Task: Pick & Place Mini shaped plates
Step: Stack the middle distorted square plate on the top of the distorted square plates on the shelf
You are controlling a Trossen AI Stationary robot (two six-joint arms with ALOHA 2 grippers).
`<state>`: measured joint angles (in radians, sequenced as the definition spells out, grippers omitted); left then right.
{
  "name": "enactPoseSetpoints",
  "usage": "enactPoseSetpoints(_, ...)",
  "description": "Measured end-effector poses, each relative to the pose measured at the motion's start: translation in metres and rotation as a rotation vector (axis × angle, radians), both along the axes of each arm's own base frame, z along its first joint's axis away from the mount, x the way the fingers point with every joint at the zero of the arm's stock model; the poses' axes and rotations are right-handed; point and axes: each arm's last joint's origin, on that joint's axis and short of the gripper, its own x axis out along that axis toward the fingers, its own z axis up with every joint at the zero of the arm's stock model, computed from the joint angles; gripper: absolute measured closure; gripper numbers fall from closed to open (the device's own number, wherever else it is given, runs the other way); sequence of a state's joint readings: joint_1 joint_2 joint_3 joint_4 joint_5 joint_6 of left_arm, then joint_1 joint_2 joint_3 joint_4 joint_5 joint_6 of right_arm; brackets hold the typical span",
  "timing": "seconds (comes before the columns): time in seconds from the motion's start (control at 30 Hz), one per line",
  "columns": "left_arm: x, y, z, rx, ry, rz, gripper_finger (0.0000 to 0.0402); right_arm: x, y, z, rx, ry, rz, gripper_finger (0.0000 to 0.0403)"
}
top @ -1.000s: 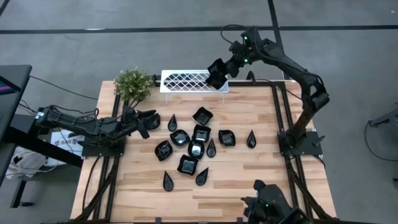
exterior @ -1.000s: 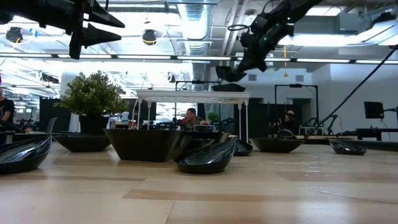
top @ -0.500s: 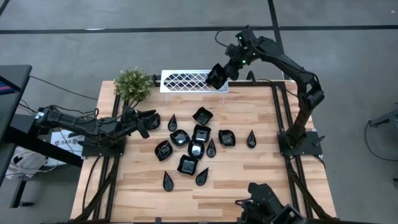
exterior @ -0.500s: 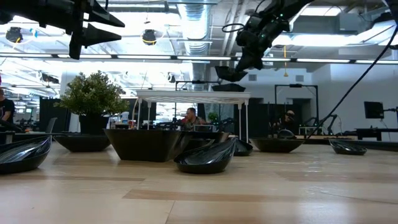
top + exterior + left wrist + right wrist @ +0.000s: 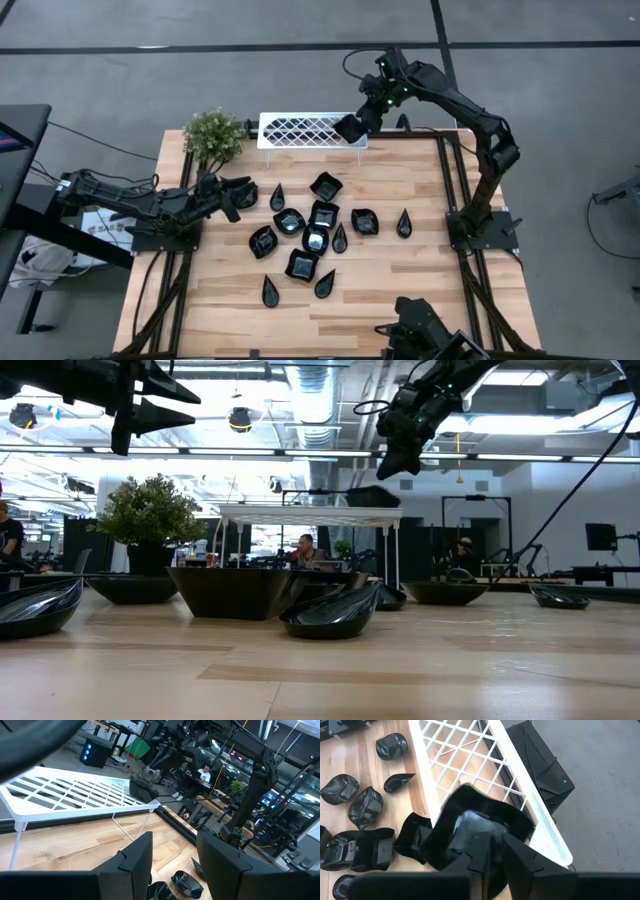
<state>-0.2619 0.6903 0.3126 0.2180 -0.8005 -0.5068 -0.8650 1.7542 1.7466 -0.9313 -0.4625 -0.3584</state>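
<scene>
Roughly a dozen plates [image 5: 315, 238] are loose mid-table in the high view, and one plate [image 5: 349, 128] sits on the tray's [image 5: 300, 130] right end under the right gripper [image 5: 358, 122]. The left gripper [image 5: 232, 198] is parked by the plant [image 5: 213, 135]. Low view: plate [image 5: 372, 496] rests on the tray [image 5: 310, 512], right gripper [image 5: 392, 468] just above it and apparently clear. Left wrist: fingers [image 5: 135, 860] wide apart, nothing between. Right wrist: fingers [image 5: 520, 860] cracked slightly apart, plate [image 5: 475, 830] lying on the tray lattice [image 5: 520, 780] just past the tips.
</scene>
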Motion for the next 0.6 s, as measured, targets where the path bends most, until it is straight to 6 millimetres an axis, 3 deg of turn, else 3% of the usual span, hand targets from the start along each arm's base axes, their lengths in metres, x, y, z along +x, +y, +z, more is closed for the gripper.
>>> enactPoseSetpoints(0.23,0.000,0.000,0.000,0.000,0.000,0.000,0.0247,0.001,-0.001,0.001,-0.013,-0.015,-0.003,0.0324)
enactPoseSetpoints(0.37,0.000,0.000,0.000,0.000,0.000,0.000,0.0247,0.003,0.003,0.014,-0.039,-0.066,-0.018,0.0323)
enactPoseSetpoints(0.6,0.000,0.000,0.000,-0.031,-0.019,0.003,0.0247,0.010,0.040,0.054,-0.166,-0.197,0.071,0.0339)
